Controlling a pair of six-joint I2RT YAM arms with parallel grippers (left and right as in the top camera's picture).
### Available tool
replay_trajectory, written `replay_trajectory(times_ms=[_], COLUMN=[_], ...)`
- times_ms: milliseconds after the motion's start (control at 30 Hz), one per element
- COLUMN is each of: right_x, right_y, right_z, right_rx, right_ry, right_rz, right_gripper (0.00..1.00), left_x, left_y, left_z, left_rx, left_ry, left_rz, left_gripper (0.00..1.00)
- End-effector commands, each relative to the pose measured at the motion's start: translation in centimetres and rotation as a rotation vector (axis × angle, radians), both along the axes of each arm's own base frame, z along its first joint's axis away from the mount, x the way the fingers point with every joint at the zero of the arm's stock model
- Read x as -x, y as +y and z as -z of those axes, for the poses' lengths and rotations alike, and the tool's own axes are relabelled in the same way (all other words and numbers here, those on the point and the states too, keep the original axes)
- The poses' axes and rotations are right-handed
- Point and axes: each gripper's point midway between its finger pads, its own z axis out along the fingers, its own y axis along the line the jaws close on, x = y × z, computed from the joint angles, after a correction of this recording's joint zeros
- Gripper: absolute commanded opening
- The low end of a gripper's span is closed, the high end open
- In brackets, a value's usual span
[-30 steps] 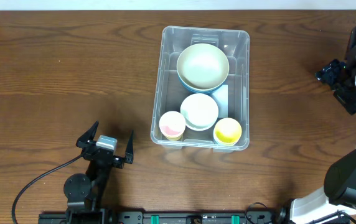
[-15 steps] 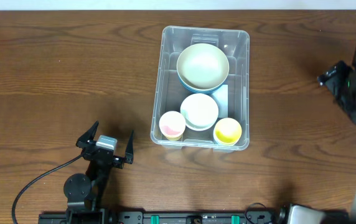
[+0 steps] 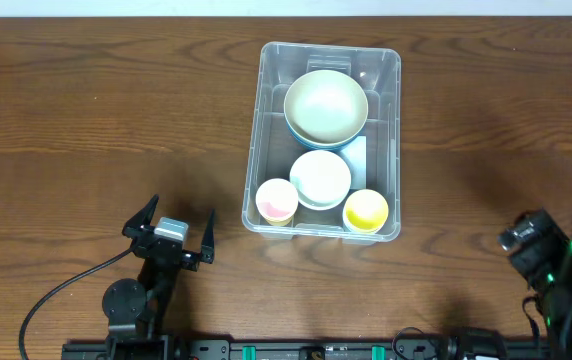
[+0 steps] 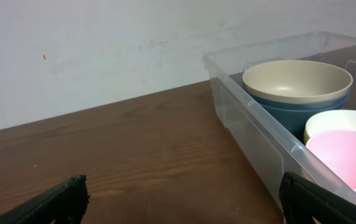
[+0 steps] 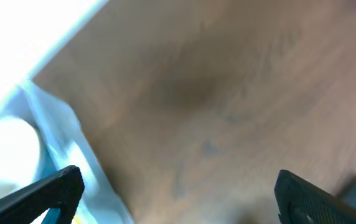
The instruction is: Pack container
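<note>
Overhead: expect container stiff, slick, lightly loaded with bowls; grasp at rim. Left gripper, right gripper, either side of container, fingers apart.

Clear container sitting upright.
It is resting open-topped and partly filled on the wooden table, slightly right of centre.

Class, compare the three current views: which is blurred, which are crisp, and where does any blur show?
Right wrist view: smeared throughout, the container a pale streak at left, the table with its grain lost. Left wrist view: crisp and evenly lit, the beige bowl cleanly edged. Overhead view: sharp over the container, soft only on the right arm at the lower right corner.
</note>
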Motion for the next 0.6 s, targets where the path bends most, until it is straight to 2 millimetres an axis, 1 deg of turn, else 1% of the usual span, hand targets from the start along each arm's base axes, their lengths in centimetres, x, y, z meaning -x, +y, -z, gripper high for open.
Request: replay_trajectory(times_ms=[0, 67, 133, 233, 267, 333, 467, 567], right_x=[-0.7, -2.2, -3.9, -4.8, -4.9, -4.9, -5.2, -5.5], right_y=[0.0, 1.5, 4.1, 7.9, 8.8, 9.9, 10.6, 10.3], right_z=[-2.3, -4.1, -6.2, -8.1, -8.3, -8.0, -7.3, -6.6], right_rx=[0.022, 0.056, 0.139, 0.292, 0.352, 0.416, 0.465, 0.506], right_ry=[-0.154, -0.269, -0.410, -0.582, -0.629, -0.687, -0.800, -0.872], right_rz=[-0.003, -0.136, -0.356, -0.635, -0.707, -0.783, -0.804, -0.760], right_gripper=[0.99, 0.99, 0.99, 0.99, 0.99, 0.99, 0.99, 0.99], left_x=[0.1, 0.1, 0.1, 0.1, 0.1, 0.1, 0.1, 0.1], left_y=[0.0, 0.0, 0.0, 0.0, 0.0, 0.0, 0.0, 0.0], left_z=[1.6, 1.6, 1.6, 1.6, 1.6, 1.6, 1.6, 1.6], left_rx=[-0.014, -0.014, -0.014, -0.014, -0.014, -0.014, -0.014, -0.014], left_ry=[0.046, 0.046, 0.046, 0.046, 0.046, 0.046, 0.046, 0.046], left_rz=[0.002, 0.002, 0.002, 0.002, 0.002, 0.002, 0.002, 0.002], left_gripper=[0.98, 0.98, 0.98, 0.98, 0.98, 0.98, 0.98, 0.98])
